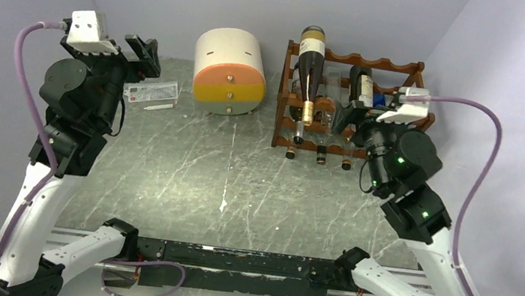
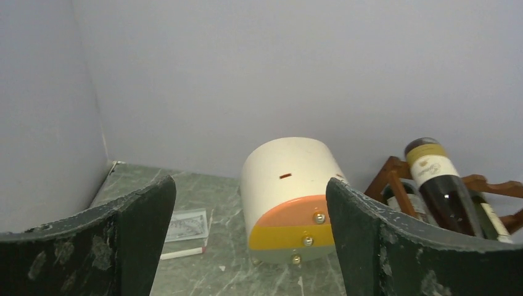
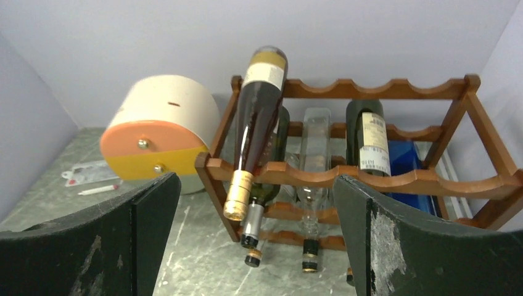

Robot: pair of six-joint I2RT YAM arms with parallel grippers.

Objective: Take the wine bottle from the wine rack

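Lying neck-forward in the leftmost cradle of the top tier, the wine bottle [image 3: 259,111] is resting on the wine rack [image 3: 395,89]. Its gold-foiled neck is sticking out past the front rail and tipping downward, while its base is riding higher at the back. The rack is standing at the back right of the table [image 1: 189,169], just beside a cream-and-orange drawer unit [image 1: 230,71]. Other bottles [image 3: 370,139] are lying in some of its remaining cradles.

The right gripper [image 3: 253,177] is hovering in front of the rack with its fingers [image 3: 148,234] spread wide and gripping nothing. In its wrist view the bottle's neck is showing in the gap between the two fingers, beyond their tips and touching neither. From above, this gripper is sitting before the rack's right half, to the right of the neck and apart from it.

The left gripper [image 2: 250,180] is hanging raised at the far left, fingers likewise wide apart and empty, well apart from the rack.
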